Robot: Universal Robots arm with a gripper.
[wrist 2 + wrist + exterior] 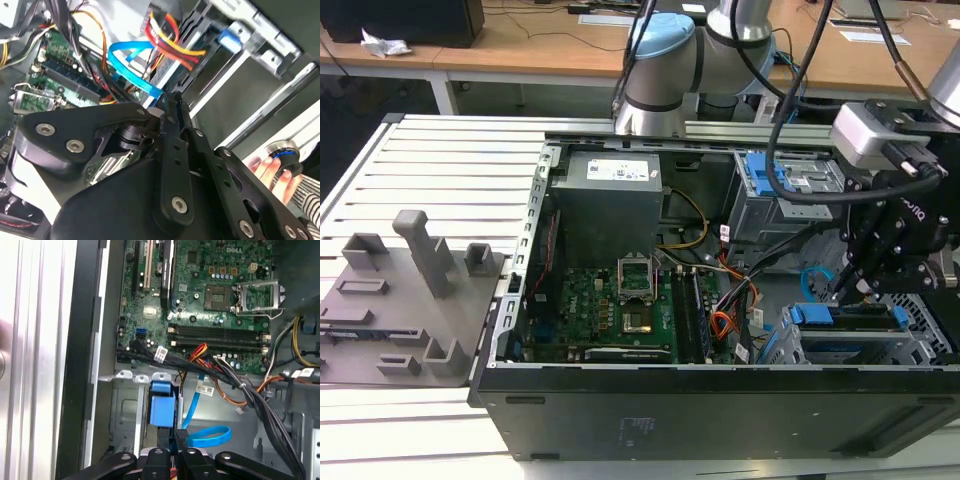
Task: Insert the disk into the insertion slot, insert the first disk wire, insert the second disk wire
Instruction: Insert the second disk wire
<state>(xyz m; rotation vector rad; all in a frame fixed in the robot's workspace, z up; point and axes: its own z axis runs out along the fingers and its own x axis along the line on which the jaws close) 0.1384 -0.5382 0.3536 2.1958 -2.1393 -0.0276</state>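
Starting at the exterior view's left, the green printed motherboard (610, 305) is lying flat in the open black computer case (720, 410), and I am leaving it alone. Just past it the first disk wire (721, 322), a thin bundle of orange, red and black strands, is curling towards the drive bays. I cannot tell whether its plug is seated. Further right the second disk wire (194, 402), a thin light blue flat cable, is looping down to my pincer. The disk (855, 322), a flat silver-grey drive in a bright blue plastic caddy, is already sitting inside the insertion slot (920, 335), the low perforated silver-grey metal cage.

The gripper (177, 436) is hanging close beside that caddy, and its fingers are looking clenched on the blue cable's plug end. So I am judging this to be the second-wire step. Seating the plug is calling for it to be squared to the disk's socket and pressed in straight, without dragging the loop across the other wires.
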